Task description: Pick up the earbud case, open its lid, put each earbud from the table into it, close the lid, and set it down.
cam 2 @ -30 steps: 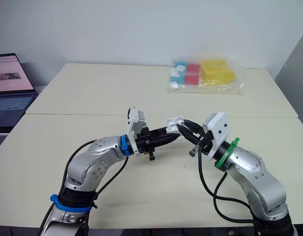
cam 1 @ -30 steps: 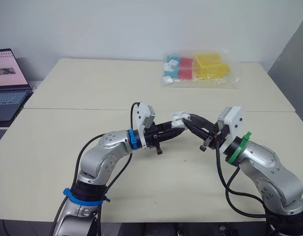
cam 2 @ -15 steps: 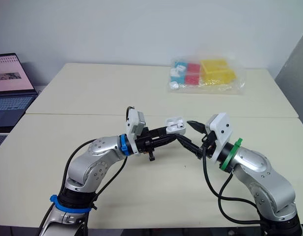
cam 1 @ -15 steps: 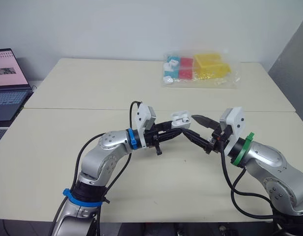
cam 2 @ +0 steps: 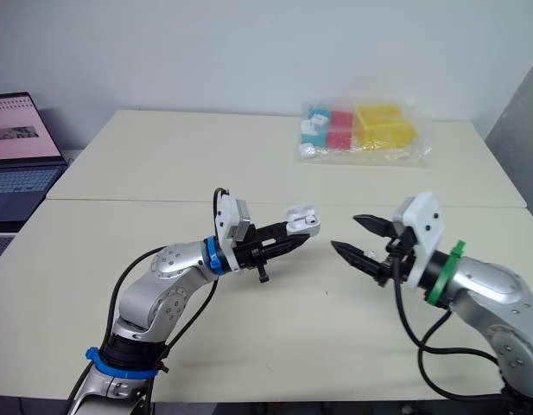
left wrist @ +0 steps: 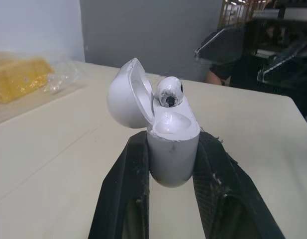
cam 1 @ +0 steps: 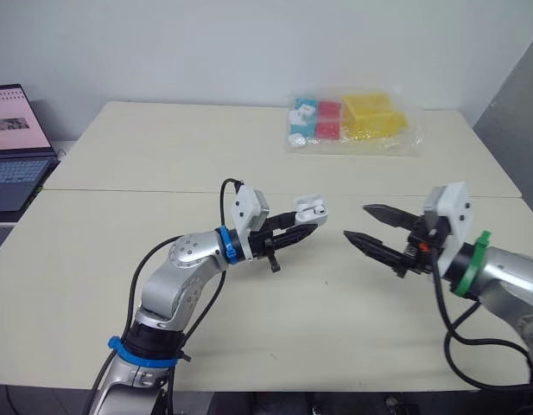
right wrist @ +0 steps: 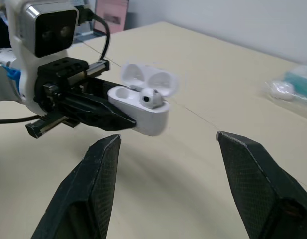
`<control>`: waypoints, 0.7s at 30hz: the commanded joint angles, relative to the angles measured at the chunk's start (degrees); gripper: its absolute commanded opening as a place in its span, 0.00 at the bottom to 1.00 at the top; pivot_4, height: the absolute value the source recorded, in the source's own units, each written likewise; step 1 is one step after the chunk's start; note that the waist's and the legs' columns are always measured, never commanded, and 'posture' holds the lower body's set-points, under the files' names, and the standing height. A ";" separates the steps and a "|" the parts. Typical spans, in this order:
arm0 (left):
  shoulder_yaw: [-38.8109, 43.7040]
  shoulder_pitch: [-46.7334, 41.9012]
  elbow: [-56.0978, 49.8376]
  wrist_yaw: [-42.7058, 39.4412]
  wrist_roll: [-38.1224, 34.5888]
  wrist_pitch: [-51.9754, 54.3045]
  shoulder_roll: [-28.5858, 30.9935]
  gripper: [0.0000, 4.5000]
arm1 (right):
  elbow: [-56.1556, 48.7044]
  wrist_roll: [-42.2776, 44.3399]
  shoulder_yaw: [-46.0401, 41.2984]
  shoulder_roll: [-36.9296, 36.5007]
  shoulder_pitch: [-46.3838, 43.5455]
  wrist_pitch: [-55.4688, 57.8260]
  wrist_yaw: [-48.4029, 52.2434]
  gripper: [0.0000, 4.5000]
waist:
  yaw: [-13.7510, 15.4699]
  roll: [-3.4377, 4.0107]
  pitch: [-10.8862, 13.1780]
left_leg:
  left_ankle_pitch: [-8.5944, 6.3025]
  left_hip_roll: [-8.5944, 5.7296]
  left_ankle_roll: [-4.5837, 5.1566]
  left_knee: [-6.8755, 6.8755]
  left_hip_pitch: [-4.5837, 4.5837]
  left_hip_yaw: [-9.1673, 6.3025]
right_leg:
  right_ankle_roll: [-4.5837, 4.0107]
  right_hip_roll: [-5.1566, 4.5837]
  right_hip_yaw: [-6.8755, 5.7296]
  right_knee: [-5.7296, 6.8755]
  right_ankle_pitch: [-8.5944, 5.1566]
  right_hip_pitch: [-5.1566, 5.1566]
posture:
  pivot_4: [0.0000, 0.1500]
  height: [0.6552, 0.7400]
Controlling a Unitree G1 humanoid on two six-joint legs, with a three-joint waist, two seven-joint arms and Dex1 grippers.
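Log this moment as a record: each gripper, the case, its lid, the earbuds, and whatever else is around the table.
left gripper: shut on case, above table
right gripper: open, empty, apart from case
lid: open
earbud: one seated in case
slot: second one empty
bag: coloured blocks inside, far side of table
laptop: open, past table's left edge

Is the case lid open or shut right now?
Open: the lid of the earbud case is hinged back in the left gripper, with one earbud seated and the other socket empty.
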 commanded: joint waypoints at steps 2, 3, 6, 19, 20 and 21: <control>-0.63 0.24 -0.39 -2.28 1.98 -4.58 1.34 0.18 | 2.04 -8.04 5.72 -4.99 -0.38 6.16 -6.50 0.71 | -0.10 -0.01 0.00 | 0.00 0.01 0.00 0.01 0.01 0.02 | 0.00 0.00 0.05 0.04 0.00 -0.04 | 1.00 0.97; -0.77 0.32 -0.32 -2.57 2.27 -5.03 1.49 0.18 | 3.08 -9.65 8.08 -4.88 -1.14 6.75 -7.61 0.71 | -0.22 -0.02 -0.01 | 0.00 0.02 0.00 0.01 0.02 0.02 | 0.00 0.00 0.06 0.06 0.00 -0.04 | 1.00 0.97; -1.02 0.51 -0.26 -3.36 2.65 -5.94 1.78 0.18 | 8.65 -15.95 14.03 0.15 -4.87 10.08 -15.50 0.71 | -0.31 -0.03 0.00 | 0.00 0.02 0.00 0.03 0.07 0.03 | -0.01 0.01 0.08 0.16 0.01 -0.05 | 1.00 0.97; -1.64 0.83 -0.74 -3.77 3.66 -6.80 1.42 0.18 | 24.20 -30.59 19.79 15.91 -9.25 3.26 -21.55 0.71 | -0.13 -0.01 0.00 | 0.01 0.02 0.00 0.03 -0.22 0.08 | 0.01 0.03 0.15 0.10 0.00 -0.32 | 1.00 0.97; -1.62 0.81 -0.71 -3.78 3.66 -6.80 1.41 0.18 | 24.38 -30.97 19.80 16.24 -9.15 3.46 -21.40 0.71 | -0.12 -0.01 0.00 | 0.01 0.02 0.00 0.03 -0.22 0.07 | 0.01 0.03 0.14 0.10 0.00 -0.32 | 1.00 0.97; -1.61 0.82 -0.69 -3.79 3.70 -6.84 1.42 0.18 | 24.51 -31.25 19.68 16.69 -8.87 3.82 -21.47 0.71 | -0.13 -0.01 -0.01 | 0.01 0.03 0.00 0.03 -0.22 0.07 | 0.01 0.03 0.13 0.12 0.00 -0.32 | 1.00 0.97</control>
